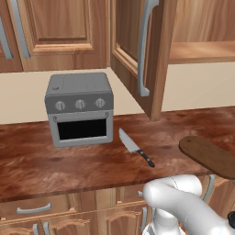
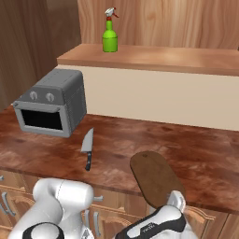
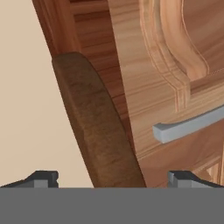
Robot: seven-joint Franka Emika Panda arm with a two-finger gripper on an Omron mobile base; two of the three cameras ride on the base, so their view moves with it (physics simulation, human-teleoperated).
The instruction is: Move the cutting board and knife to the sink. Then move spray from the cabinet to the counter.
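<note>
My gripper is spread wide, fingertips at either side of the hand view with the cutting board running between them. No contact visible from that angle, and I can't tell whether the board is held.

Cutting board in the right base view: near end sticks out past the front edge of the bench, right above my wrist. In the left base view it sits at the right side, overhanging the bench edge, and looks tilted rather than flat.

Knife lies flat on the bench, well apart from the board, just in front and to the right of the toaster oven. Blade points toward the back wall, black handle toward the front edge. Same in the right base view.

Spray stands upright on the shelf of the cabinet, toward its left end, red-and-white trigger head on top. Cabinet door is swung open, with 1 long grey bar handle on it.

Hand view also shows a lower cabinet front with a grey handle beside the board.
</note>
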